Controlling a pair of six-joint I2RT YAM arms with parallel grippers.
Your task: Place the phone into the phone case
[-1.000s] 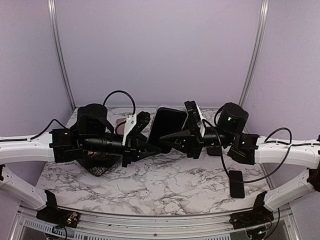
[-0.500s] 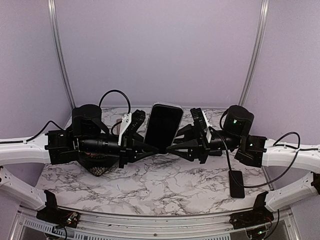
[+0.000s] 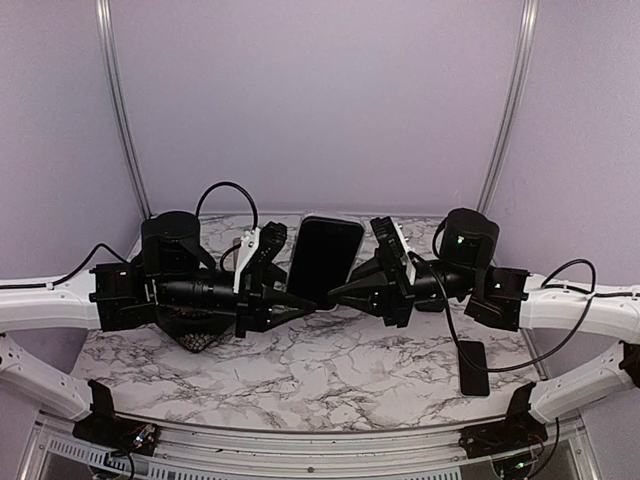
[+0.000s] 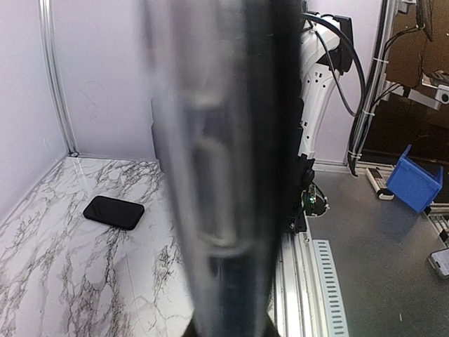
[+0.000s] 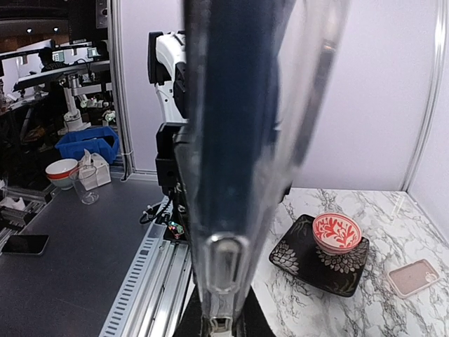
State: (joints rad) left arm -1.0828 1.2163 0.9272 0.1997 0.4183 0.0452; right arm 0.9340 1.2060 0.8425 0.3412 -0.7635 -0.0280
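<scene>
The phone (image 3: 325, 255) stands upright in the air above the middle of the bench (image 3: 330, 375). Its long axis is vertical and its dark face is turned toward the near side. The clear phone case (image 5: 316, 77) runs along its edges. The 2 arms are equally near. The left claw (image 3: 303, 298) meets the lower left edge and the right claw (image 3: 335, 291) the lower right, and only the right looks pinched together on the phone. Both wrist views show it edge-on and dead centre. I judge the coming move to be the left claw letting go and taking a new hold, to seat the phone fully in the case.
</scene>
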